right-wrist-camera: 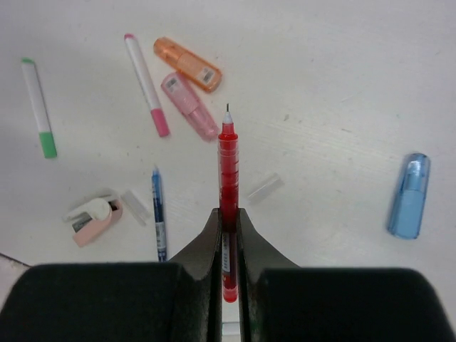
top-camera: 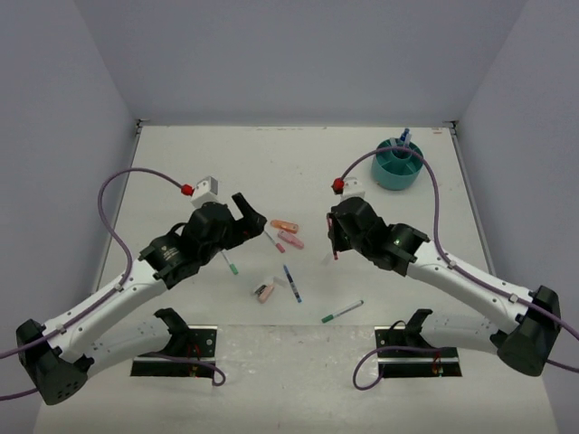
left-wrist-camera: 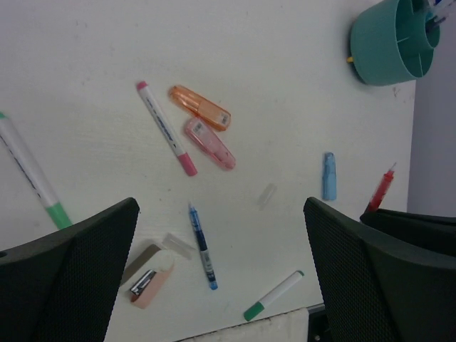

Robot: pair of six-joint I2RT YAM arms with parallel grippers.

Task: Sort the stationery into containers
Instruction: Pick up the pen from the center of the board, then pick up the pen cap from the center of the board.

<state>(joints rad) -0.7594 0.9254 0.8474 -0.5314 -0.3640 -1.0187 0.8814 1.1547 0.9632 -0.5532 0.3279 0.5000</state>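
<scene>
My right gripper [right-wrist-camera: 228, 222] is shut on a red pen [right-wrist-camera: 228, 160], tip pointing forward above the table; from above the right gripper [top-camera: 333, 237] sits mid-table. The left gripper [left-wrist-camera: 221, 274] hangs open beyond and to the left of a blue pen [left-wrist-camera: 202, 246], holding nothing. Near it lie an orange highlighter [left-wrist-camera: 200, 107], a pink highlighter [left-wrist-camera: 209, 143], a pink-capped marker [left-wrist-camera: 166, 128], two green-capped markers [left-wrist-camera: 273, 295] [left-wrist-camera: 32, 171], a pink eraser-like dispenser [left-wrist-camera: 149, 281] and a light-blue highlighter [left-wrist-camera: 328, 175]. The teal organizer [top-camera: 398, 176] stands far right with pens in it.
A clear cap [right-wrist-camera: 265, 187] lies just right of the red pen, another clear piece [left-wrist-camera: 178, 244] by the dispenser. Grey walls enclose the table on three sides. Both arm bases [top-camera: 176, 348] sit on black plates at the near edge.
</scene>
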